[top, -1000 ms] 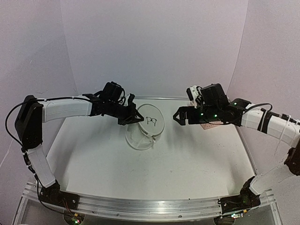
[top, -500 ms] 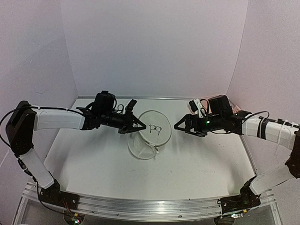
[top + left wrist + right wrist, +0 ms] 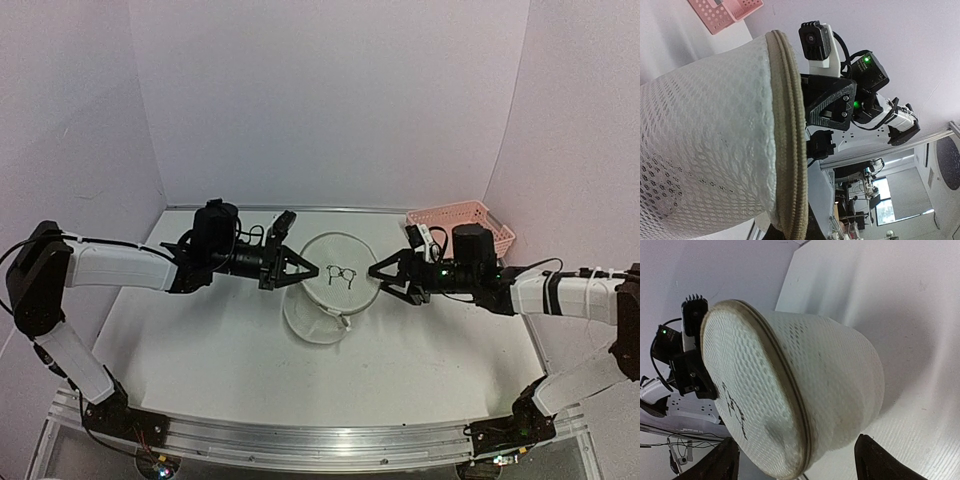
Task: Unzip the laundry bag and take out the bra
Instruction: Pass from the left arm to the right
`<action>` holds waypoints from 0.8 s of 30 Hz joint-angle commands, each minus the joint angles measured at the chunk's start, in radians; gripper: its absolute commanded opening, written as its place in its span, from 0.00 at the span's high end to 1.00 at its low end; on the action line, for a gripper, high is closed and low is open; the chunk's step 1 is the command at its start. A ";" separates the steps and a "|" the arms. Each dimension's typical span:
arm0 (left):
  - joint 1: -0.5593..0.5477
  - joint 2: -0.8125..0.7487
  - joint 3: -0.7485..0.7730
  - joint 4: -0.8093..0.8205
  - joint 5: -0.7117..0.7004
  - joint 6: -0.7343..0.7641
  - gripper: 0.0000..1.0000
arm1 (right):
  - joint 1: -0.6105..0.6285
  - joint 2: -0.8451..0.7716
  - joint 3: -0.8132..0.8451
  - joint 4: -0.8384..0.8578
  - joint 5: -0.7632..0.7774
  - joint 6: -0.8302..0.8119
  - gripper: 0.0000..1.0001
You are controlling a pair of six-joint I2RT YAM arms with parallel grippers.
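Your left hand (image 3: 300,268) is clamped shut on the left edge of the laundry bag (image 3: 335,295) and holds that side raised. The bag hangs tilted above the surface (image 3: 200,330). Its upper disc, with the small eyeglasses drawing (image 3: 343,273), faces up and back, and its lower disc hangs nearer the arm bases.

The bag lies directly between your two hands, and its round faces sit roughly along the line joining them. In the left wrist view the zipper seam (image 3: 790,165) runs as a tan band round the upper rim. From there it curves toward the opposite arm. I can pick out the zipper pull in the top view, as a small pale tab at the bag's front edge.

The bra can't be made out through the mesh, so judge it to be inside the closed bag.

Your right hand (image 3: 378,281) sits just beside the bag's right edge with its jaws apart, gripping nothing. In the right wrist view its fingers (image 3: 722,462) stand on either side of the rim, which lies straight ahead. The right hand is therefore the free one and the one placed to work the zipper. The coming move is to close this hand on that rim. Beyond this arm, the pink basket (image 3: 462,222) stands well apart at the back right.
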 commanded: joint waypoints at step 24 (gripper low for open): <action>-0.025 -0.075 -0.121 0.217 -0.067 -0.124 0.57 | 0.048 -0.093 -0.017 0.234 -0.045 0.126 1.00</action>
